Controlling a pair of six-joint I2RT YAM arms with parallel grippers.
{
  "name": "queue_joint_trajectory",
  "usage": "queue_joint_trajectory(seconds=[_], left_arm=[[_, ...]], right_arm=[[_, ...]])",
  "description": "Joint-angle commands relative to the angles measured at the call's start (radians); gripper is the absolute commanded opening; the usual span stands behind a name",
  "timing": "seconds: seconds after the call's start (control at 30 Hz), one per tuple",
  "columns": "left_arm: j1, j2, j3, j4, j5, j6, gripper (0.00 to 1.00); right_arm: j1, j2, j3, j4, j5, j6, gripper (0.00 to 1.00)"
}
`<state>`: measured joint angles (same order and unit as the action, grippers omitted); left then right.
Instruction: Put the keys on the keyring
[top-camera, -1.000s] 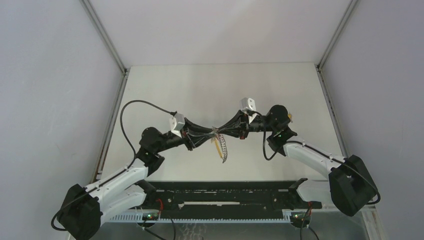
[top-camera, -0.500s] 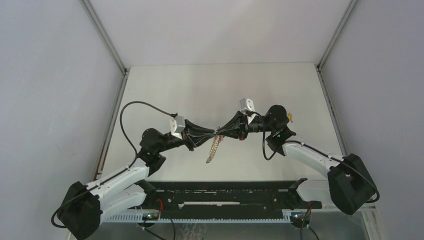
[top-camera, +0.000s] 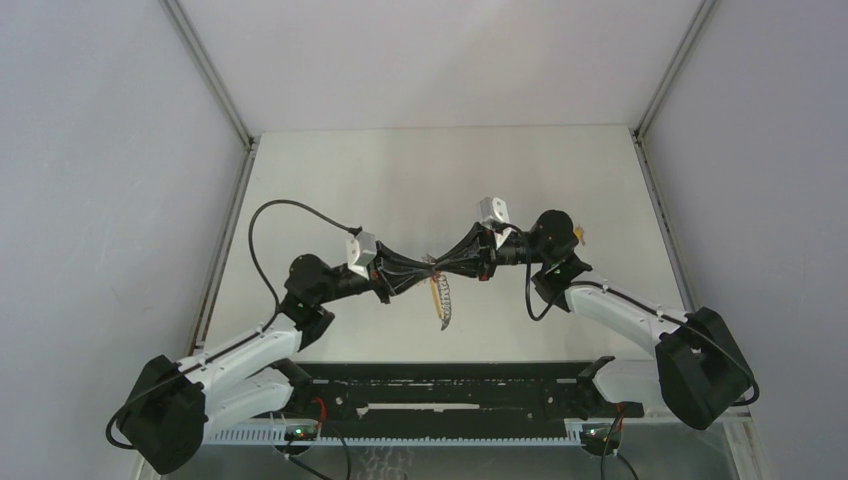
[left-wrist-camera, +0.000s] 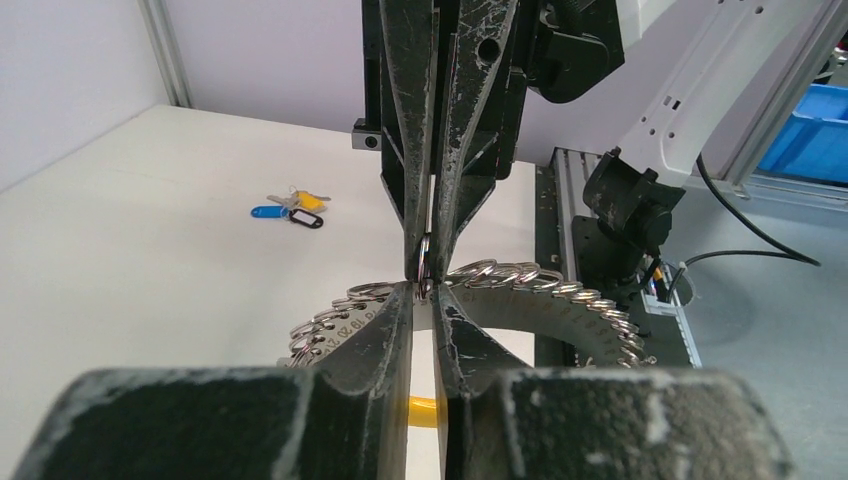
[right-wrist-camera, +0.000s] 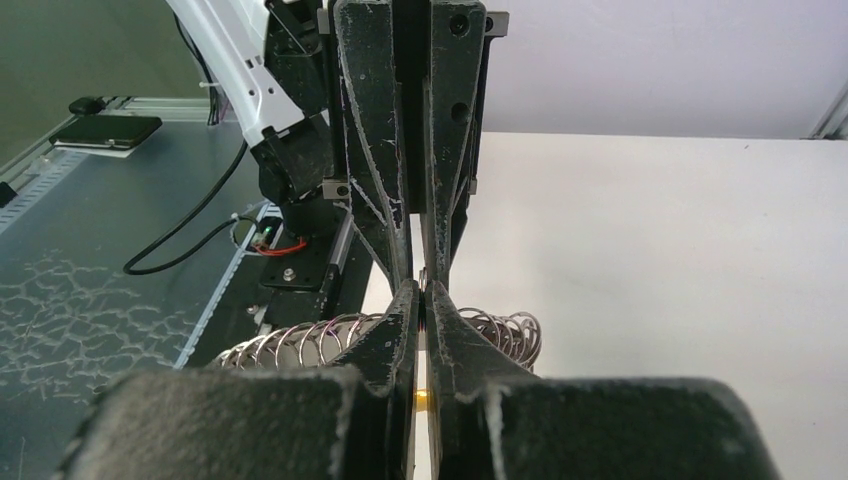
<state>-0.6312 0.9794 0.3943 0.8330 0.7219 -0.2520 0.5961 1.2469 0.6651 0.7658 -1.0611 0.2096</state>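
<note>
The keyring (top-camera: 445, 300), a grey arc lined with many small split rings and a yellow piece (left-wrist-camera: 422, 408), hangs above the table between the two arms. My right gripper (top-camera: 440, 266) is shut on one thin ring at its top (right-wrist-camera: 422, 290). My left gripper (top-camera: 425, 268) meets it tip to tip. Its jaws are drawn in to a narrow slit, pinching the same spot of the keyring (left-wrist-camera: 426, 290). The keys (left-wrist-camera: 290, 208), with blue, yellow and black heads, lie together on the table beyond the right arm (top-camera: 581, 236), touched by neither gripper.
The white table (top-camera: 400, 190) has metal frame posts along its left (top-camera: 230, 240) and right (top-camera: 660, 220) sides. A black rail with cables (top-camera: 450, 395) runs along the near edge between the arm bases.
The left jaws have narrowed onto the keyring. The hanging keyring swung left and back again. The left wrist has edged slightly right, and the right arm has held still.
</note>
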Motion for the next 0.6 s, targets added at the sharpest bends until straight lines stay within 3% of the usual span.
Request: queue_joint_trajectory(seconds=[0.0,0.17,0.33,0.57], left_arm=[[-0.007,-0.007,0.073,0.04,0.019,0.0,0.15],[-0.009,-0.012,0.072,0.04,0.015,-0.004,0.11],[-0.009,-0.004,0.077,0.036,0.009,-0.006,0.01],[-0.012,-0.049,0.086,-0.195,-0.108,0.072,0.0]], right_arm=[[0.012,-0.022,0.053,0.049,-0.01,0.014,0.0],[0.017,-0.006,0.053,0.051,-0.023,0.019,0.0],[0.022,0.0,0.056,0.031,-0.04,0.014,0.0],[0.006,-0.029,0.057,-0.239,-0.033,-0.13,0.03]])
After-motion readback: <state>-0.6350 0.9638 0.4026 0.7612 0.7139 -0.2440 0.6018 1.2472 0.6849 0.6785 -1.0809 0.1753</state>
